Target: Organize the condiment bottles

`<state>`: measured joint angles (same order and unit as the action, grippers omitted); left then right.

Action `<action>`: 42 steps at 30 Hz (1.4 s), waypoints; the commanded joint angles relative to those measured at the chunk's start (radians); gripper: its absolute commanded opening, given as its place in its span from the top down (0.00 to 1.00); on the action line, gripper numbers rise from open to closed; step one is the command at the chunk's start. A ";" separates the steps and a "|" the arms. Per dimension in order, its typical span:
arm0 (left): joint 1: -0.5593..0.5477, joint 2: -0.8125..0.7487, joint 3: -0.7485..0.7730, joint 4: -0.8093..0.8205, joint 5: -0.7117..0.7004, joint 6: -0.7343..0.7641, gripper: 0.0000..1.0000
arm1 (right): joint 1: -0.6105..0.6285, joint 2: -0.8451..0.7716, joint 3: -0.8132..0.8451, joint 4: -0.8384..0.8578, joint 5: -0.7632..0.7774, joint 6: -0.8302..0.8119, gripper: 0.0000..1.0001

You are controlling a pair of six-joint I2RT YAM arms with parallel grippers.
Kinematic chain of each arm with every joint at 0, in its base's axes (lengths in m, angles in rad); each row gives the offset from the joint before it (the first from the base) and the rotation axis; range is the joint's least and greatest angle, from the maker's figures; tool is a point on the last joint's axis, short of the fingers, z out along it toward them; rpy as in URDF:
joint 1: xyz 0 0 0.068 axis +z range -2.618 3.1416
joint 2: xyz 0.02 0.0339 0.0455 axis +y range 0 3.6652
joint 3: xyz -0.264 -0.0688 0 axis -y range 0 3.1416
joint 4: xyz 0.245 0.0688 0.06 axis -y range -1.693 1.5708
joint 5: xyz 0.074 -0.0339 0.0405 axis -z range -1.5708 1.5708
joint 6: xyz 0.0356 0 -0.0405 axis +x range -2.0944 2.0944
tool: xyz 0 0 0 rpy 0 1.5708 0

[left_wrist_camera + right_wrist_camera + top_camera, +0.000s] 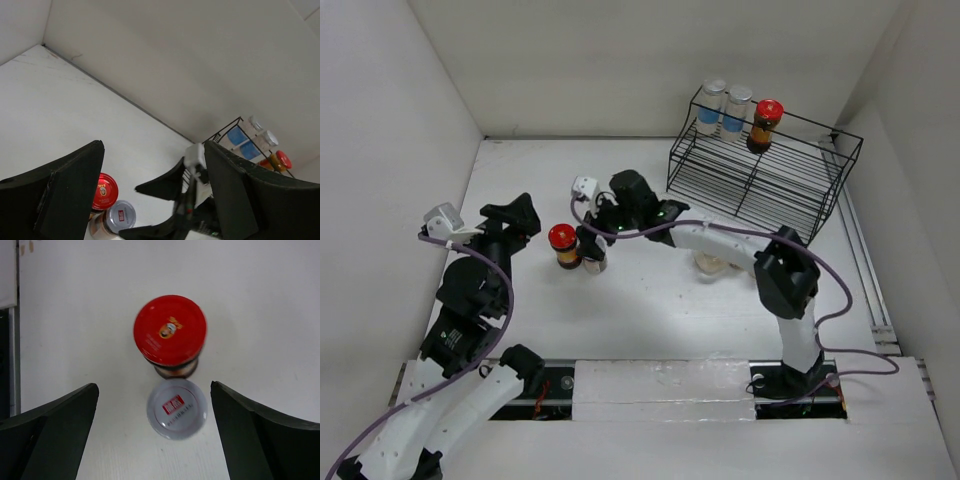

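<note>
Hovering over two upright jars on the white table (650,320), the right gripper (154,390) is seen with its jaws spread wide and nothing held between them. The silver-lidded jar (177,409) is framed between the two fingers in the right wrist view. Its lid is turned straight up at the camera, so its long axis is judged to run vertically, in line with a descent. The red-lidded amber jar (170,330) is stood just beyond it, away from the wrist; whether the two touch cannot be told. A straight drop is likely called for, and the neighbour could be nudged. The left gripper (153,145) is held to the left of the pair, jaws parted and empty, farther off than the right. On the black wire rack (790,185) at the rear right, two blue-labelled bottles (712,108) and a second red-lidded jar (765,122) are already placed.
</note>
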<state>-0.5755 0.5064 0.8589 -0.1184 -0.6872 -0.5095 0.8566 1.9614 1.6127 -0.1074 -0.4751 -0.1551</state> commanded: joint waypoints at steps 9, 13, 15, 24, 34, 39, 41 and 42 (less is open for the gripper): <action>0.002 -0.005 -0.011 0.040 -0.017 0.009 0.22 | 0.062 0.181 0.265 -0.027 0.038 -0.054 0.01; 0.002 -0.005 -0.011 0.049 -0.008 0.009 0.22 | 0.075 0.260 0.340 -0.037 0.082 -0.043 0.01; 0.002 -0.005 -0.011 0.049 0.002 0.009 0.22 | 0.075 0.303 0.383 -0.046 0.070 -0.021 0.01; 0.002 -0.005 -0.011 0.049 0.002 0.019 0.22 | 0.102 0.363 0.417 -0.003 0.061 0.026 0.18; 0.002 -0.005 -0.011 0.049 0.020 0.019 0.22 | 0.029 0.093 0.274 0.423 0.061 0.235 0.44; 0.002 -0.005 -0.011 0.049 0.035 0.028 0.22 | -0.103 -0.108 0.115 0.545 0.036 0.324 0.44; 0.002 0.004 -0.011 0.060 0.049 0.028 0.22 | -0.195 -0.223 0.069 0.545 0.081 0.324 0.44; 0.002 0.004 -0.011 0.060 0.060 0.028 0.22 | -0.230 -0.258 0.038 0.522 0.102 0.324 0.44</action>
<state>-0.5751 0.4984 0.8566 -0.1009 -0.6586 -0.4976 0.7570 1.9163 1.6508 0.1455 -0.4175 0.1242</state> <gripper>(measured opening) 0.782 0.747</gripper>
